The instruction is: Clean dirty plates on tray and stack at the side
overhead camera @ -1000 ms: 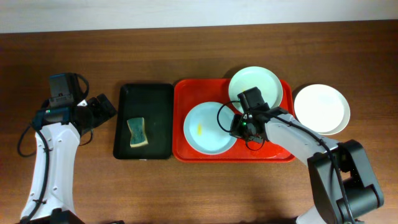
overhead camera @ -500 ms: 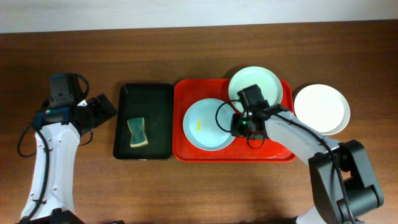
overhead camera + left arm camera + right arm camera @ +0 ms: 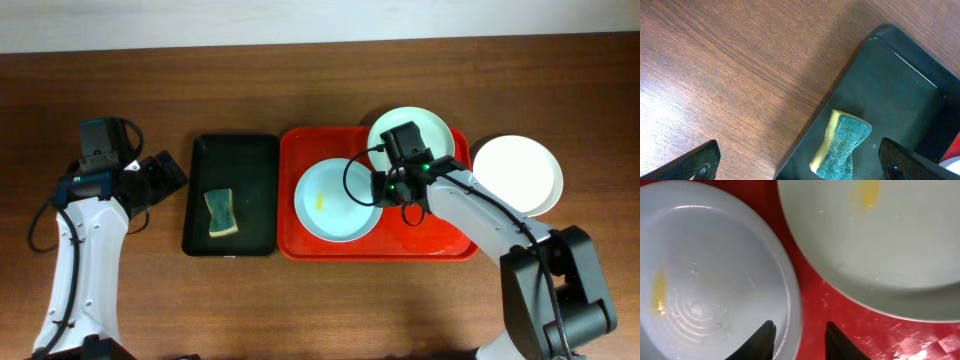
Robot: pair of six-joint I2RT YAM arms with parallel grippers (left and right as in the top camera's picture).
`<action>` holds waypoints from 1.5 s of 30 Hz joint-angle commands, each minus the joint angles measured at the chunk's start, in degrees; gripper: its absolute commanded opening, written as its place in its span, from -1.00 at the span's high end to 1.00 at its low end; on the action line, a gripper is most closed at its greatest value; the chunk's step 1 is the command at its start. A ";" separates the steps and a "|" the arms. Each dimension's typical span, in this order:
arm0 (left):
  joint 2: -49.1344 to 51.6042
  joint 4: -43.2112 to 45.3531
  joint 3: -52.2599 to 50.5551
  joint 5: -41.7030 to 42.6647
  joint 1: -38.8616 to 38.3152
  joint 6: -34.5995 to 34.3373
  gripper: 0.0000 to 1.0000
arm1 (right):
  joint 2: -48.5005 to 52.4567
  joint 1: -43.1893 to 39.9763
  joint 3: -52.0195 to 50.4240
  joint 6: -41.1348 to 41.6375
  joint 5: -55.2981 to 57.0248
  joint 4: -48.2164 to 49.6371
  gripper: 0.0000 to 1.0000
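At the left of the overhead view, the left gripper (image 3: 168,172) is held wide open over bare wood, just beside the black tray (image 3: 255,160), where a green-and-yellow sponge (image 3: 221,213) lies untouched. Open wood is left above and below it, so little is at risk there.

In the middle, a pale blue plate (image 3: 335,205) with a yellow smear lies on the red tray (image 3: 440,240). Its right rim is straddled by the right gripper (image 3: 800,335): one of the fingers (image 3: 762,337) is seen inside the plate and the other over red plastic, narrowly parted (no clamp on the rim is visible). If only this thin, sloped edge is pinched, the plate could probably be tilted or dropped. A second smeared plate (image 3: 435,125), mint-coloured, lies close at the upper right, with only a narrow red strip between them, so it could be knocked by a sideways drag.

The tray's raised rim must be cleared. At the far right, a white plate (image 3: 520,175) lies on the wood just beside the tray, with free table above it.
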 commanded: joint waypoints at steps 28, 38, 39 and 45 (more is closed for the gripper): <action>-0.76 0.09 0.79 0.22 0.37 -0.72 -0.98 | 3.61 -0.20 -1.84 -0.90 -1.81 3.06 0.92; -0.76 0.09 0.79 0.22 0.37 -0.74 -0.98 | 3.61 -0.20 -1.84 -0.92 -4.02 3.76 0.91; -0.76 0.09 0.79 0.22 0.39 -0.72 -0.98 | 3.61 -0.20 -1.84 -0.92 -4.17 3.85 0.90; -0.76 0.11 0.79 0.44 0.37 -0.74 -0.98 | 3.61 -0.20 -1.84 -0.94 -4.15 3.87 0.90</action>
